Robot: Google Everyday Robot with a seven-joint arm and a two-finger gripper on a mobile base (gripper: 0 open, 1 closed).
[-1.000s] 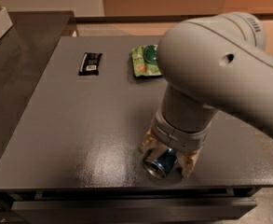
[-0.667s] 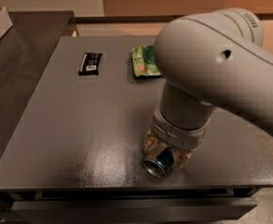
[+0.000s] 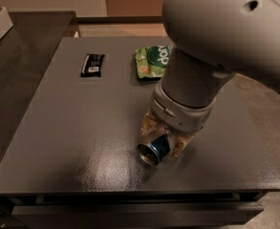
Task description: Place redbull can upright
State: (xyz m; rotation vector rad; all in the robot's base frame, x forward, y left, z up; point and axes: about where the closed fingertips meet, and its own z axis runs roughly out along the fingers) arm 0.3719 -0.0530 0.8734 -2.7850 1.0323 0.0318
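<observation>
The redbull can (image 3: 155, 149) is held on its side just above the front part of the dark grey table (image 3: 72, 128), its silver end pointing toward the front left. My gripper (image 3: 164, 136) comes down from the big grey arm straight over the can, and its translucent fingers (image 3: 149, 123) stand on either side of the can's body. Most of the can is hidden by the gripper and the wrist.
A small black wrapped bar (image 3: 92, 64) lies at the back left of the table. A green snack bag (image 3: 152, 61) lies at the back middle, partly behind the arm. A second dark surface (image 3: 25, 37) adjoins the table at the left.
The arm has shifted toward the back of the table and fills more of the view. The can has been gripped and lifted a little, now seen a little more to the left.
</observation>
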